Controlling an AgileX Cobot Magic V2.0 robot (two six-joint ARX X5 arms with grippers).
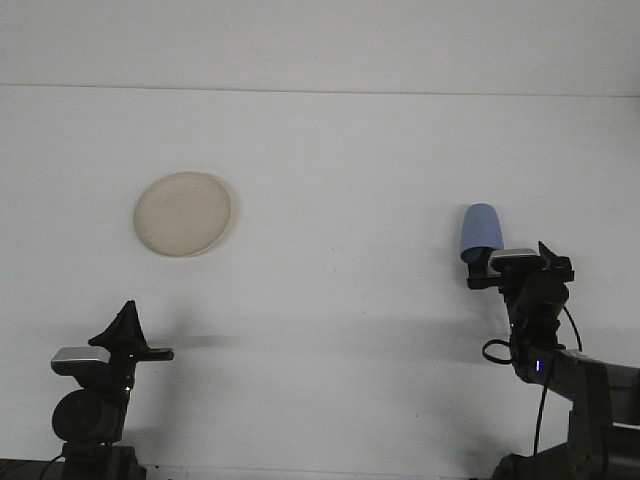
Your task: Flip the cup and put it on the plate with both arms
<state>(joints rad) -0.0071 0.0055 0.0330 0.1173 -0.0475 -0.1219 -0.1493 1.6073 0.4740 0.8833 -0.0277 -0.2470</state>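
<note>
A broad, matte white tabletop (330, 180) fills almost the whole view. Beyond its far edge, a thin straight seam running across the top of the view, rises a plain white wall (320, 40). Even, soft light falls on the tabletop, leaving only faint grey shadows toward its near edge.

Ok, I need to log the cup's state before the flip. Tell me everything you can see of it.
The cup is a plain light-blue tumbler, smooth and matte like plastic, without handle or markings. It lies on its side on the white table, far right, rounded base at the far end, wider rim at the near end. The right gripper sits at its near edge, hiding the rim; whether it touches the cup cannot be told. The plate lies far off to the left.
</note>
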